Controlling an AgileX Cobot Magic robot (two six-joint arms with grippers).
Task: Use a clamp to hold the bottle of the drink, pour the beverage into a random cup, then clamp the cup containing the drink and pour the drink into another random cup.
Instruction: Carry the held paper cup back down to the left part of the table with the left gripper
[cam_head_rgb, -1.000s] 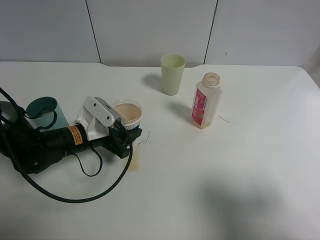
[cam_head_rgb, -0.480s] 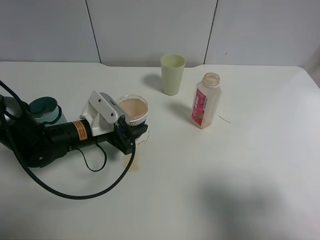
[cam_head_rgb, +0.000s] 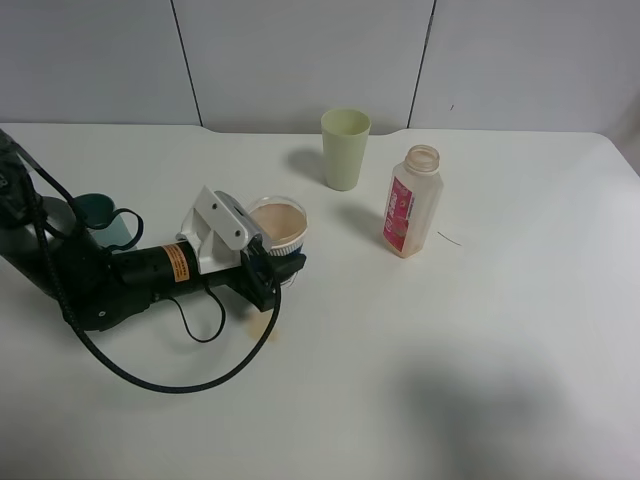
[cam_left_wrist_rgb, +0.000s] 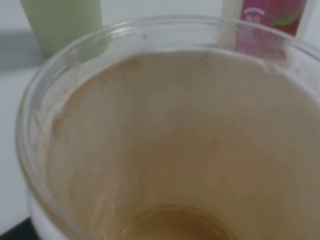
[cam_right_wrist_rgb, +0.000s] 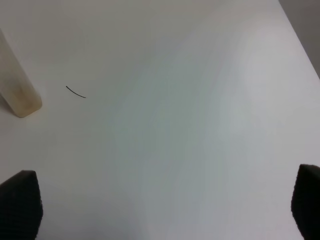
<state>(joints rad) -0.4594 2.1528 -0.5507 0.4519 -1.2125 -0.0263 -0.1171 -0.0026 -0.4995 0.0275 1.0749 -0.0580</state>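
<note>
The left end effector (cam_head_rgb: 272, 268) clamps the nearly empty clear cup (cam_head_rgb: 279, 222) left of the green cup (cam_head_rgb: 345, 148) and bottle (cam_head_rgb: 410, 201), so a jerk could slop little drink onto the tabletop (cam_head_rgb: 450, 350); the right end effector's fingertips (cam_right_wrist_rgb: 20, 202) stand wide.

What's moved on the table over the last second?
The left hand, shut on the clear cup with a little pinkish drink, has carried it rightward toward the green cup and bottle. As the arm moved over, more of the teal cup went out of sight. The green cup, bottle and teal cup stayed put. The right hand stayed open over bare table.
</note>
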